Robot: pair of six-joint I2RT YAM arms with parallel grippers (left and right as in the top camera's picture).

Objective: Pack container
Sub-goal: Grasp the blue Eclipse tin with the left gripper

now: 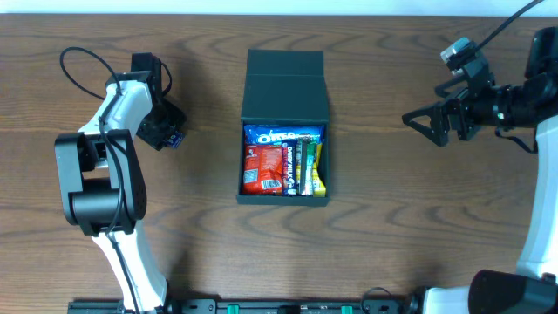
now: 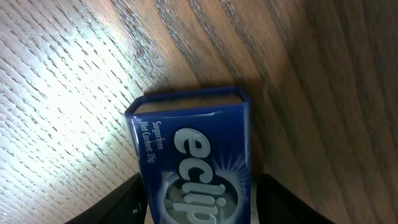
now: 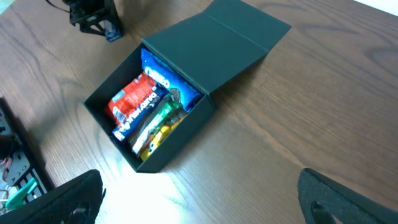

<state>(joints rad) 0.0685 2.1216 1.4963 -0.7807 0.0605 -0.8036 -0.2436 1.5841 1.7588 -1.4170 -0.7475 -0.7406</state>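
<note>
Wood-grain table (image 1: pixel 392 218) carries the open container (image 1: pixel 283 199) at centre, long axis 12-to-6. Left hand (image 1: pixel 167 133) straddles a mint tin (image 2: pixel 199 155), firm grip cannot be told; container lies at its 3 o'clock. Right hand (image 1: pixel 418 122) is released, container at its 9

Left arm (image 1: pixel 113 109): white shell, black joints (black cable (image 1: pixel 61 63) looping off it); left gripper (image 1: pixel 167 133) black.

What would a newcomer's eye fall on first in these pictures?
The open dark container at table centre, bright snack packets packed inside it. Next, the blue Eclipse tin filling the left wrist view, between the fingers of the left end effector; the right end effector hangs open and empty at far right.
</note>
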